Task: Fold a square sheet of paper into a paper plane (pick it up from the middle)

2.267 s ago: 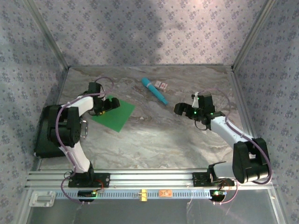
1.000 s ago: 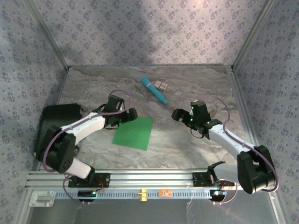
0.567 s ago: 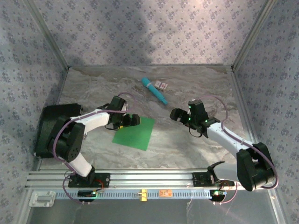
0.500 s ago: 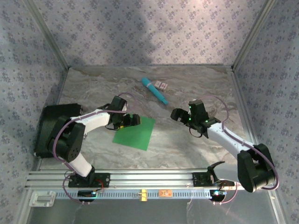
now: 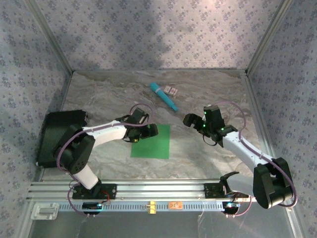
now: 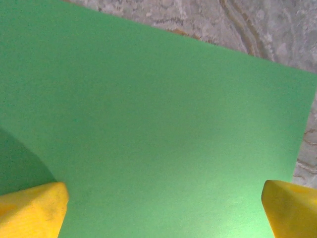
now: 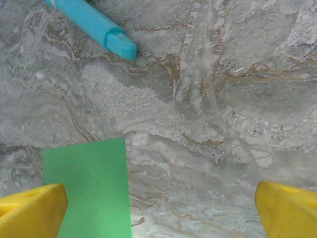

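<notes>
The square sheet of paper (image 5: 151, 142) lies flat and green on the marble table, near the middle, with no crease showing. My left gripper (image 5: 149, 130) is low over its upper left part. In the left wrist view the paper (image 6: 158, 124) spreads under my open left gripper (image 6: 163, 210), whose yellow fingertips (image 6: 32, 210) stand far apart. My right gripper (image 5: 190, 120) hovers to the right of the sheet, apart from it. It is open (image 7: 158, 210) over bare marble, with the paper's corner (image 7: 86, 191) by its left fingertip.
A teal stick (image 5: 164, 96) lies behind the paper, its end (image 7: 94, 22) in the right wrist view. A small pinkish card (image 5: 171, 90) sits beside it. A black block (image 5: 59, 135) stands at the left wall. A metal rail (image 5: 158, 191) runs along the near edge.
The sheet has slid right toward the table's middle and turned square to the rail, the left gripper moving with it. The right gripper has shifted only slightly.
</notes>
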